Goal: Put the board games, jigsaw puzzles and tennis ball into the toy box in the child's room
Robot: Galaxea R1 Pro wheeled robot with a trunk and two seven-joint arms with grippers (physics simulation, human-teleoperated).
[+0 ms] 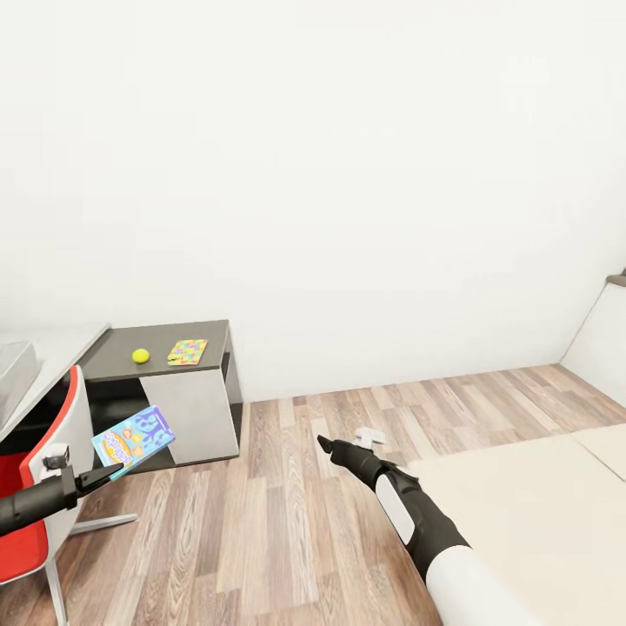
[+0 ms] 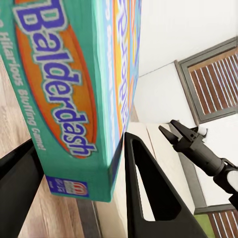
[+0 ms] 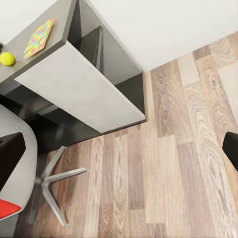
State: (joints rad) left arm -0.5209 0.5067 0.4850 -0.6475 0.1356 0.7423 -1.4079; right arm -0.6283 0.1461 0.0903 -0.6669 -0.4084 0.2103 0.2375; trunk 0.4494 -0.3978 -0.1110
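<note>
A blue and teal board game box (image 1: 133, 441) printed "Balderdash" (image 2: 69, 89) hangs above the floor at the lower left, and my left gripper (image 1: 100, 476) is shut on its lower end. The tennis ball (image 1: 141, 356) and one jigsaw puzzle (image 1: 188, 351) lie on the table's low dark grey section (image 1: 113, 369). Both also appear in the right wrist view, the ball (image 3: 7, 59) beside the puzzle (image 3: 39, 37). A greyish corner of the toy box (image 1: 13, 369) sits on the light grey top at the far left. My right gripper (image 1: 326, 443) hovers open over the floor, holding nothing.
A red and white swivel chair (image 1: 35, 487) stands between my left arm and the table, its metal base (image 3: 52, 183) on the plank floor. The cream bed (image 1: 539, 504) fills the lower right. Open wood floor (image 1: 287, 487) lies between bed and table. A white wall is behind.
</note>
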